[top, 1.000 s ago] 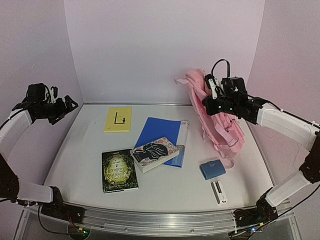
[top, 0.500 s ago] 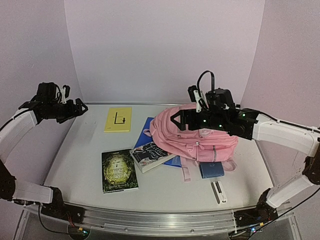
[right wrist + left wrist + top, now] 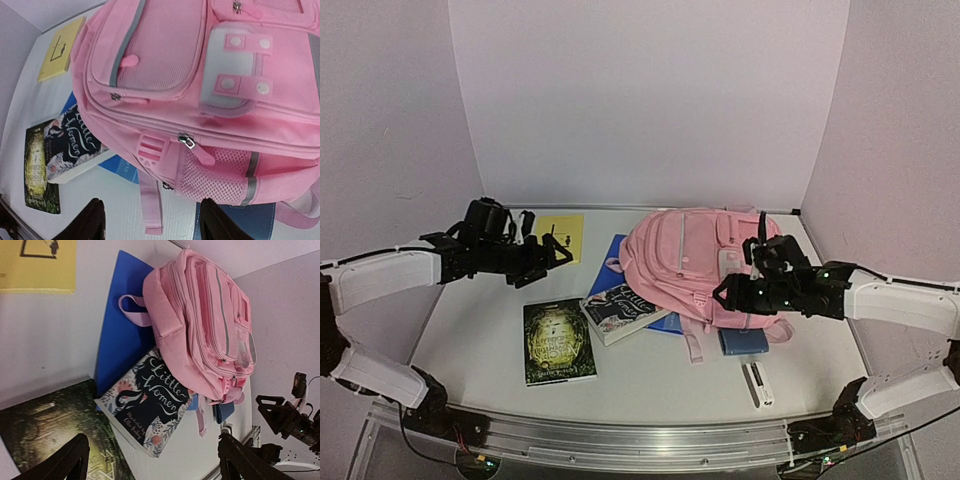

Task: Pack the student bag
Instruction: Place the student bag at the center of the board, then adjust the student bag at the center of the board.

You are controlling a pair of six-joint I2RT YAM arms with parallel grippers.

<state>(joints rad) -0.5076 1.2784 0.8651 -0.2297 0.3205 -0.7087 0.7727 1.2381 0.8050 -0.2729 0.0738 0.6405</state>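
Note:
The pink student bag (image 3: 685, 262) lies flat on the table, front pockets up, resting on the blue folder (image 3: 618, 262) and on a corner of the "Little Women" book (image 3: 625, 308). My right gripper (image 3: 725, 293) is open and empty, hovering at the bag's near right side; in the right wrist view (image 3: 152, 227) its fingers straddle a zip pull (image 3: 192, 145) and a hanging strap (image 3: 150, 202). My left gripper (image 3: 552, 262) is open and empty, above the table left of the bag; in its wrist view (image 3: 150, 467) the book (image 3: 150, 407) and the bag (image 3: 200, 325) lie ahead.
A yellow booklet (image 3: 560, 236) lies at the back left. A green book (image 3: 558, 340) lies at the front left. A small blue pouch (image 3: 744, 342) sits partly under the bag, and a small white and black object (image 3: 757, 383) lies near the front edge.
The bag swung down from the back right and now lies flat over the folder. My right gripper let it go and dropped to its near side. My left arm moved right toward the centre.

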